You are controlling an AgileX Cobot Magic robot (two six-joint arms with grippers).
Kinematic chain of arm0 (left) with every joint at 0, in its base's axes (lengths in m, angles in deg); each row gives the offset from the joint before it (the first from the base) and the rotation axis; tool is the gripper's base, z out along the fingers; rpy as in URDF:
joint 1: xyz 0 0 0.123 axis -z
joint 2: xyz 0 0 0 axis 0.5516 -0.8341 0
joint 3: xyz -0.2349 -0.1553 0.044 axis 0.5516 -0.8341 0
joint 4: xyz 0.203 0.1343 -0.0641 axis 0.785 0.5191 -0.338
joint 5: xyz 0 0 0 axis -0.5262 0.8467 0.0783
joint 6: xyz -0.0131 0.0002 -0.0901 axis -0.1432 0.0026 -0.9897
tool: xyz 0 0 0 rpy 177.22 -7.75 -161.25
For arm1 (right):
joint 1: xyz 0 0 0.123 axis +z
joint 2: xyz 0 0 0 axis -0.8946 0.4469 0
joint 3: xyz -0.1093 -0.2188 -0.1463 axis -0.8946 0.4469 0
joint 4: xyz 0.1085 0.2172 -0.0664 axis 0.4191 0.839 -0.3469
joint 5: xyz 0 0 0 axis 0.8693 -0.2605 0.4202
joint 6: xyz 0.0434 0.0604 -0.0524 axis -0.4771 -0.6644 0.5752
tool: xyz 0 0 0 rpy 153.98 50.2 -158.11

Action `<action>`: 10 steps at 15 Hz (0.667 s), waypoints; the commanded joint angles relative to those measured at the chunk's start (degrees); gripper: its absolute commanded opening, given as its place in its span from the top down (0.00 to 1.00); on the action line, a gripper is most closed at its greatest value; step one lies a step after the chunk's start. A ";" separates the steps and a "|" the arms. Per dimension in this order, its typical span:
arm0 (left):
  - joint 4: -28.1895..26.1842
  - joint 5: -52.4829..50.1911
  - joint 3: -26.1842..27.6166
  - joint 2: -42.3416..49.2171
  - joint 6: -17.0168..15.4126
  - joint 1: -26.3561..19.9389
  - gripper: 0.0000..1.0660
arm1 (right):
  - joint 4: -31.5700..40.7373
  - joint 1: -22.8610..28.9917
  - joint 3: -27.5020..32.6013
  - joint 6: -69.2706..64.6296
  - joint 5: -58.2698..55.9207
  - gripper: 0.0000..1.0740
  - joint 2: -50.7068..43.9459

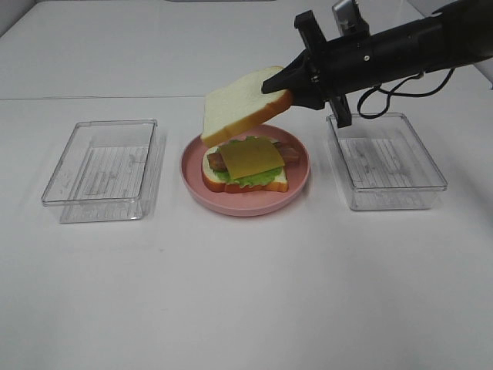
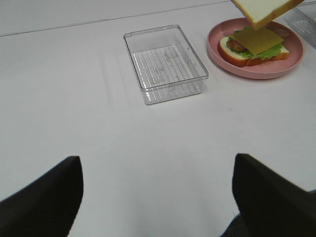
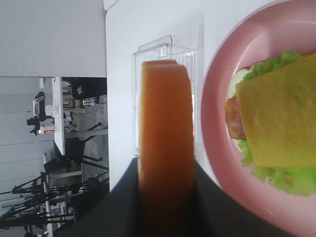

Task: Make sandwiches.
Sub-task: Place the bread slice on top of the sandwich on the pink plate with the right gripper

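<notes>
- Left gripper (image 2: pixel 157 197) (only two dark fingertips show) stands wide apart over bare table (image 1: pixel 246 301).
- Left clear tray (image 1: pixel 104 169).
- Pink plate (image 1: pixel 296 181) carries the unfinished sandwich (image 1: pixel 248 163), cheese uppermost.
- Right gripper (image 1: pixel 283 83) clamps the top bread slice (image 1: pixel 243 104), tilted above the plate.
- Right clear tray (image 1: pixel 385 162).

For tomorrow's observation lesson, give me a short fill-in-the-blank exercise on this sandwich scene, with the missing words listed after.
1. The right gripper holds a slice of ____ above the pink plate.
2. The top layer of the open sandwich on the plate is a yellow square of ____.
3. The number of clear plastic trays on the table is ____.
4. The left gripper holds ____.

Missing words: bread; cheese; two; nothing
</notes>
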 commanded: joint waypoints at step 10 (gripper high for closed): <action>-0.17 -0.52 -0.11 1.15 0.06 0.23 0.27 | 2.69 2.06 0.17 1.49 5.73 1.00 6.70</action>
